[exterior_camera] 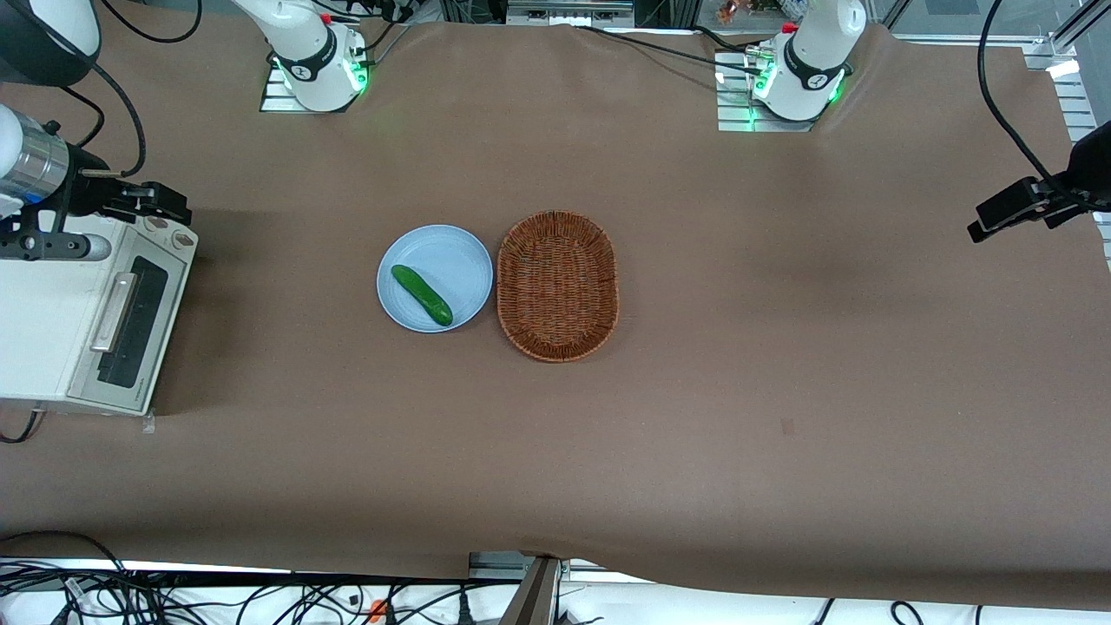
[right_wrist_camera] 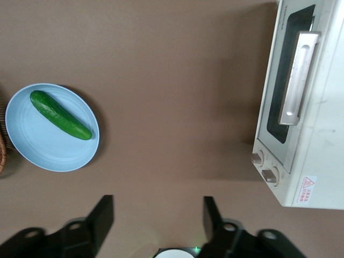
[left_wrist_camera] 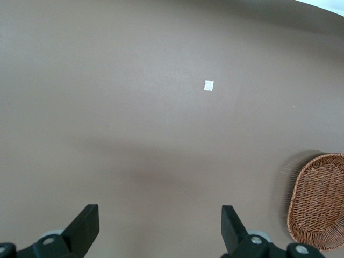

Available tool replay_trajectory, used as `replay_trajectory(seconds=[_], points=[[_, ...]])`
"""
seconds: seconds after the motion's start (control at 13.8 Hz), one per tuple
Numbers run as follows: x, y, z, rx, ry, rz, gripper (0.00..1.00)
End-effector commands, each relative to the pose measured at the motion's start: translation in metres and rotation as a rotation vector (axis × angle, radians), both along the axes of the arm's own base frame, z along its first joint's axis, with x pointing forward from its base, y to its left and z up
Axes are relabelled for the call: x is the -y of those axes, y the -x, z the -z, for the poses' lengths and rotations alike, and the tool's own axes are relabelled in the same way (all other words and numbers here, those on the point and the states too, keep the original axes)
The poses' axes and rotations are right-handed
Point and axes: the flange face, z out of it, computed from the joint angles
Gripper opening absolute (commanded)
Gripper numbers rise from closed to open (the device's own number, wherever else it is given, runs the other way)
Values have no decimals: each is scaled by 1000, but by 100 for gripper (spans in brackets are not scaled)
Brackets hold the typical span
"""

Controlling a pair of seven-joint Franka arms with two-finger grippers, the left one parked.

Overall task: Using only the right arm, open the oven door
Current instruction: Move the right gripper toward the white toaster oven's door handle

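Brown table cloth (exterior_camera: 694,417), open fingers (right_wrist_camera: 105,215) above, oven (exterior_camera: 52,338)

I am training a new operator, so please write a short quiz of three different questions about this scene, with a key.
1. True or false: the oven door is shut.
2. What lies on the plate? A) cucumber B) spoon C) nothing
3. Fill in: the open gripper hangs above the oven at its ____ end.

Key:
1. True; the handle sits flat against the front.
2. A; the cucumber lies on it, beside the empty basket.
3. Knob; the knobs are there.
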Motion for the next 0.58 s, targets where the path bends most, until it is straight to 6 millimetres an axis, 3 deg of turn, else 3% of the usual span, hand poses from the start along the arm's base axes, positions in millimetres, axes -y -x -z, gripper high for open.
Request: replay_trajectory(seconds=[0.0,0.51], points=[[1,0,-5,-23,-13,-15,0],[2,1,-3,-35,-12,-15,0]])
